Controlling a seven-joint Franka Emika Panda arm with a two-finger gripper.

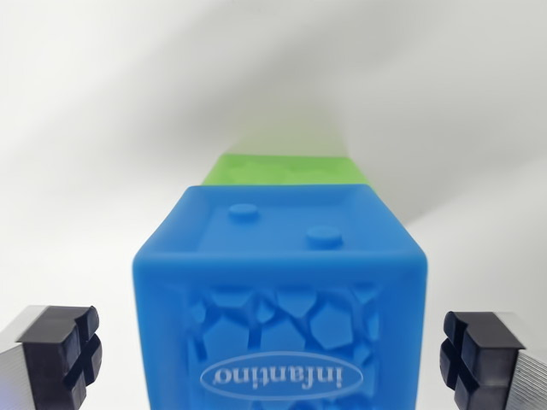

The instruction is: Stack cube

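Note:
A blue soft cube (pixel 280 299) with raised dots on top and an embossed oval logo on its near face fills the middle of the wrist view. Beneath it a green cube (pixel 286 168) shows only part of its side; the blue cube rests on it. My gripper (pixel 280 363) stands open, its black-padded fingers (pixel 64 354) at the lower left and lower right corners, each a short gap away from the blue cube's sides. The cube sits between them, not gripped.
A plain white surface (pixel 102 128) stretches around and behind the cubes, with soft grey shadows. Nothing else shows in the view.

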